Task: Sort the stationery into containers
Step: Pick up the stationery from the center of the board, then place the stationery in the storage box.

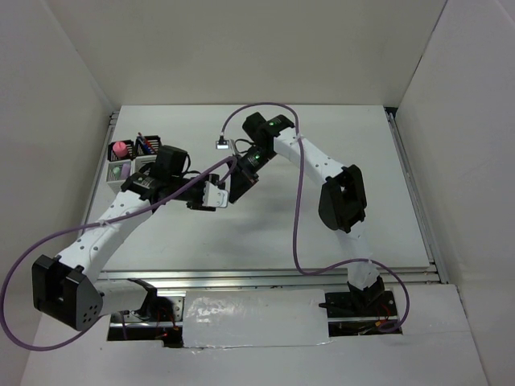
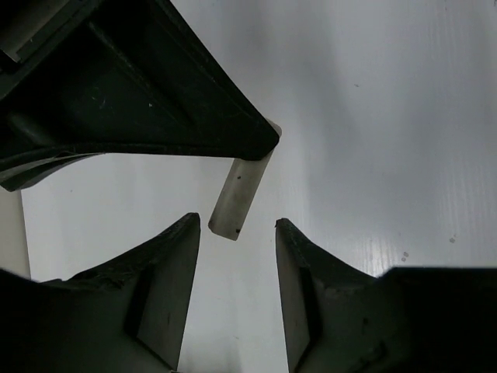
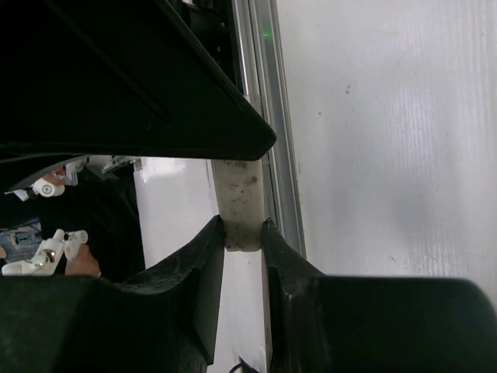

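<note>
Table (image 1: 378,185) white, containers (image 1: 129,161) back-left, white walls (image 1: 64,72)

Cluster of black slotted and white plastic square bins (image 1: 131,159) sits far-left on the white table (image 1: 370,177), just behind the left arm's wrist. Pink round-topped item (image 1: 120,149) in the back-left bin, thin pens (image 1: 147,145) in the bin to its right, pale stubby marker (image 1: 121,170) in the bin in front. Both grippers meet near table centre, left gripper (image 2: 237,225) beside right gripper (image 3: 242,229). Small beige eraser block (image 3: 237,190) is pinched between the right fingers; its free end sits at the mouth of the left's gap, touching neither finger.
</note>
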Controlling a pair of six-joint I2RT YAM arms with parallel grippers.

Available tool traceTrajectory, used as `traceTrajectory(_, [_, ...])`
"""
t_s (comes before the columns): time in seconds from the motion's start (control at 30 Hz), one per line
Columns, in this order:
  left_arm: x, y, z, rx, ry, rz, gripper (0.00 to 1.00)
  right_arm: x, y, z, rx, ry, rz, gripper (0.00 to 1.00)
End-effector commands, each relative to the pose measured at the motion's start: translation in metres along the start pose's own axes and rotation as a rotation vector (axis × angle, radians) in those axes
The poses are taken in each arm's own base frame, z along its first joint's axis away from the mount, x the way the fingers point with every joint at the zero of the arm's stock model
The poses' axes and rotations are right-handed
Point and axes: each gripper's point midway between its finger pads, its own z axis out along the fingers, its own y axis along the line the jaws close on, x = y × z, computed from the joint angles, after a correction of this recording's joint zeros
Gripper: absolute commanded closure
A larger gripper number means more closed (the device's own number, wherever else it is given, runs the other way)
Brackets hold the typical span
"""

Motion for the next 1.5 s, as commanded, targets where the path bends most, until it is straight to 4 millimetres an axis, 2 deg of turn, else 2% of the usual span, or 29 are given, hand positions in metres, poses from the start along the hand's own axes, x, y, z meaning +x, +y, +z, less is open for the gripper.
traceTrajectory(0.0, [-0.023,0.017,-0.003,-0.039,-0.063,0.060,0.46,-0.004,0.019,-0.002,-0.054,-0.005,-0.050,0.99])
traceTrajectory(0.37, [-0.029,0.009,-0.004,-0.021,-0.085,0.042,0.78,-0.004,0.023,-0.002,-0.073,-0.007,-0.057,0.96])
traceTrajectory(0.43, [-0.030,0.010,-0.005,-0.029,-0.084,0.028,0.83,-0.005,0.023,-0.003,-0.067,-0.009,-0.058,0.84])
traceTrajectory(0.47, [-0.030,0.010,-0.005,-0.032,-0.080,0.021,0.89,-0.005,0.021,-0.003,-0.059,-0.009,-0.052,0.78])
traceTrajectory(0.5, [-0.030,0.009,-0.007,-0.038,-0.077,0.001,0.92,-0.005,0.021,-0.003,-0.052,-0.008,-0.046,0.57])
traceTrajectory(0.53, [-0.027,0.010,-0.008,-0.045,-0.059,-0.008,0.94,-0.004,0.016,-0.004,-0.023,-0.004,-0.030,0.49])
traceTrajectory(0.6, [-0.025,0.010,-0.011,-0.056,-0.037,-0.026,0.98,-0.007,0.012,-0.009,0.004,-0.018,-0.034,0.37])
traceTrajectory(0.63, [-0.019,0.010,-0.015,-0.063,-0.015,-0.042,0.98,-0.005,0.007,-0.010,0.017,-0.021,-0.019,0.34])
traceTrajectory(0.67, [-0.015,0.014,-0.021,-0.081,0.011,-0.043,0.99,-0.008,0.006,-0.020,0.027,-0.048,0.003,0.33])
traceTrajectory(0.7, [-0.010,0.014,-0.024,-0.081,0.032,-0.040,0.99,-0.011,0.004,-0.023,0.028,-0.068,-0.001,0.30])
traceTrajectory(0.87, [0.030,0.026,-0.063,-0.095,0.238,-0.031,0.99,-0.016,-0.009,-0.052,0.079,-0.138,0.039,0.28])
traceTrajectory(0.93, [0.059,0.038,-0.088,-0.114,0.366,-0.009,0.99,-0.018,-0.017,-0.063,0.102,-0.165,0.049,0.28])
traceTrajectory(1.0, [0.078,0.052,-0.110,-0.116,0.458,0.015,0.99,-0.018,-0.022,-0.071,0.115,-0.182,0.053,0.29])
traceTrajectory(1.03, [0.087,0.065,-0.131,-0.152,0.505,0.014,0.99,-0.017,-0.022,-0.072,0.118,-0.183,0.056,0.29])
traceTrajectory(1.13, [0.125,0.079,-0.160,-0.127,0.630,0.005,0.99,-0.015,-0.028,-0.076,0.129,-0.192,0.060,0.29])
traceTrajectory(1.2, [0.142,0.085,-0.179,-0.117,0.705,0.012,0.97,-0.012,-0.031,-0.078,0.137,-0.195,0.069,0.30])
traceTrajectory(1.3, [0.167,0.090,-0.193,-0.083,0.774,0.017,0.96,-0.007,-0.034,-0.078,0.149,-0.190,0.077,0.30])
traceTrajectory(1.47, [0.191,0.108,-0.199,-0.059,0.851,0.015,0.93,0.001,-0.035,-0.079,0.171,-0.185,0.076,0.31])
